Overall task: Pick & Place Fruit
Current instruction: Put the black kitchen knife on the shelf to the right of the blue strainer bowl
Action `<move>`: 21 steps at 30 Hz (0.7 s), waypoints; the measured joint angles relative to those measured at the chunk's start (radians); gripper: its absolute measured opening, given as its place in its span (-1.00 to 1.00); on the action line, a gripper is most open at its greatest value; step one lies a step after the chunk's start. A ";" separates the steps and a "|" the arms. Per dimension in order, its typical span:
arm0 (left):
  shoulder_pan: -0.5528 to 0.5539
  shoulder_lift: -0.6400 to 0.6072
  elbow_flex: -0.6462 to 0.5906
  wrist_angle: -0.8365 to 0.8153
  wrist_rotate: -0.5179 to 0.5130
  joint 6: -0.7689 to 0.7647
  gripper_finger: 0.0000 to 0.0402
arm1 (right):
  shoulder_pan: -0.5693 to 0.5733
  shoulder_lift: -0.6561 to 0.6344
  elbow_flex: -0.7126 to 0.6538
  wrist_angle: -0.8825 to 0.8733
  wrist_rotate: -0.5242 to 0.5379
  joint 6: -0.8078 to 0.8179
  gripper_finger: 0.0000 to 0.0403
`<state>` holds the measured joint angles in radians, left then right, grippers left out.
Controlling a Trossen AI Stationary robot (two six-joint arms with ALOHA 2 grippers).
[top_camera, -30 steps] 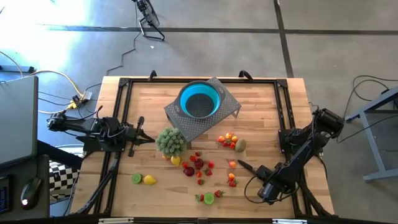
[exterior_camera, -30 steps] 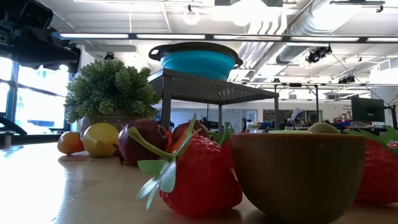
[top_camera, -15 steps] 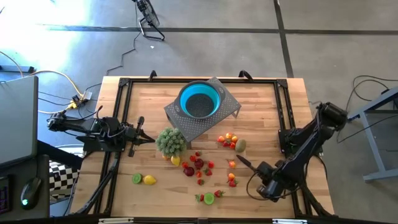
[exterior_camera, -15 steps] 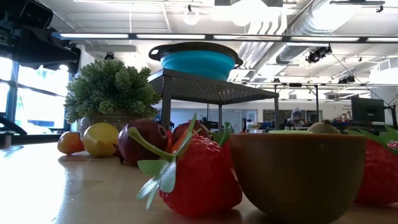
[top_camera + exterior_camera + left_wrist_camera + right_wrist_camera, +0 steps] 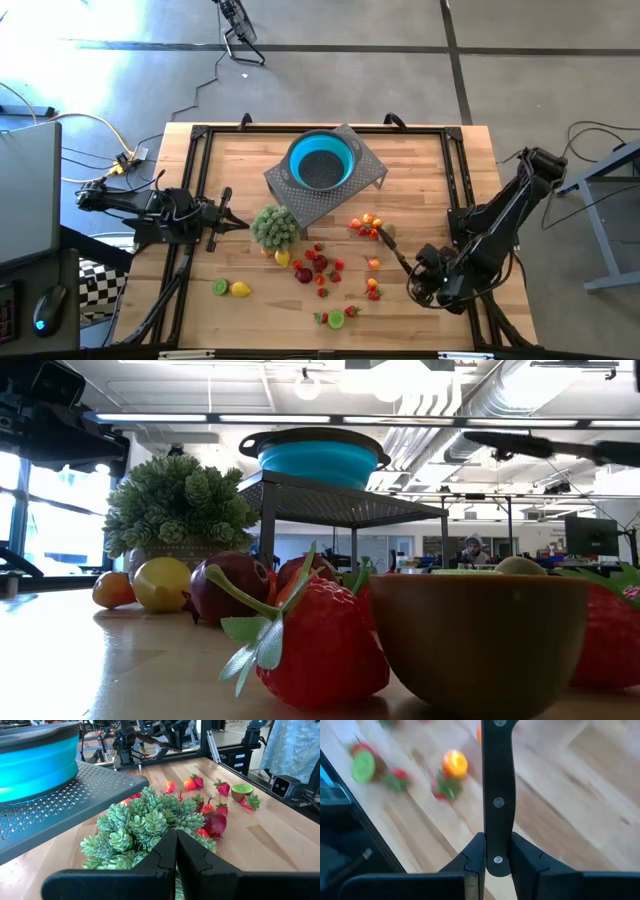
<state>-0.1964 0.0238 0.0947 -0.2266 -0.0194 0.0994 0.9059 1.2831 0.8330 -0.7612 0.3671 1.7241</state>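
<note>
**Right end effector holds the knife above the fruit; left arm parked**

From my station, the wooden surface [image 5: 420, 170] fills the overhead view. On it, toward 12 o'clock, I see the perforated grey metal stand [image 5: 352, 185] carrying the blue bowl [image 5: 321, 160]. Just beside the stand's corner at about 9 o'clock from the middle sits the small potted green plant [image 5: 275, 226].

The right arm comes in from 4 o'clock. Its right end effector [image 5: 493, 860] is clamped narrowly on the black-handled knife [image 5: 497, 785]; in the wrist view I see the handle pinched between both fingers [image 5: 471, 857], running straight out ahead. Overhead, the knife points toward the fruit near the surface's middle, and in the level view its dark shape crosses high, above the things on the surface.

The left arm waits at 9 o'clock. Its left end effector [image 5: 175, 851] is fully closed with nothing between its tips, which point at the plant.

The fruit [image 5: 320, 265] lies scattered across the half of the surface toward 6 o'clock. A main cluster of red pieces sits just beside the plant, with a yellow lemon [image 5: 282, 258] touching the pot's side. A small group lies at about 3 o'clock from the middle. A lime half [image 5: 219, 287] and another lemon [image 5: 241, 289] rest at 7 o'clock, well apart from the rest. At 6 o'clock a green half [image 5: 336, 319] lies among strawberries.
</note>
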 joint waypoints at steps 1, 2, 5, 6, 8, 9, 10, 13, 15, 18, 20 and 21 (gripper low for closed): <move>0.000 0.000 0.000 0.000 0.000 0.000 -1.00 | -0.014 -0.005 0.000 0.001 0.006 0.000 -0.74; 0.000 0.000 0.000 0.000 0.000 0.000 -1.00 | -0.031 -0.009 0.000 0.001 0.006 0.000 -0.74; 0.000 0.000 0.000 0.000 0.000 0.000 -1.00 | -0.081 -0.011 0.000 0.009 -0.008 -0.023 -0.74; 0.000 0.000 0.000 0.000 0.000 0.000 -1.00 | -0.096 -0.011 0.000 0.017 -0.009 -0.047 -0.74; 0.000 0.000 0.000 0.000 0.000 0.000 -1.00 | -0.133 -0.011 0.001 0.035 -0.010 -0.099 -0.74; 0.000 0.000 0.000 0.000 0.000 0.000 -1.00 | -0.152 -0.011 0.001 0.043 -0.011 -0.120 -0.74; 0.000 0.000 0.000 0.000 0.000 0.000 -1.00 | -0.171 -0.011 0.002 0.049 -0.010 -0.133 -0.74; 0.000 0.000 0.000 0.000 0.000 0.000 -1.00 | -0.220 -0.011 0.019 0.024 -0.007 -0.166 -0.74; 0.000 0.000 0.000 0.000 0.000 0.000 -1.00 | -0.251 -0.011 0.044 -0.007 0.002 -0.182 -0.74; 0.000 0.000 0.000 0.000 0.000 0.000 -1.00 | -0.300 -0.011 0.080 -0.075 0.022 -0.198 -0.74; 0.000 0.000 0.000 0.000 0.000 0.000 -1.00 | -0.328 -0.011 0.112 -0.125 0.043 -0.229 -0.74; 0.000 0.000 0.000 0.000 0.000 0.000 -1.00 | -0.341 -0.011 0.130 -0.144 0.058 -0.250 -0.74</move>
<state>-0.1967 0.0236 0.0948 -0.2268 -0.0193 0.0994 0.5651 1.2716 0.9630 -0.9055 0.4247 1.4743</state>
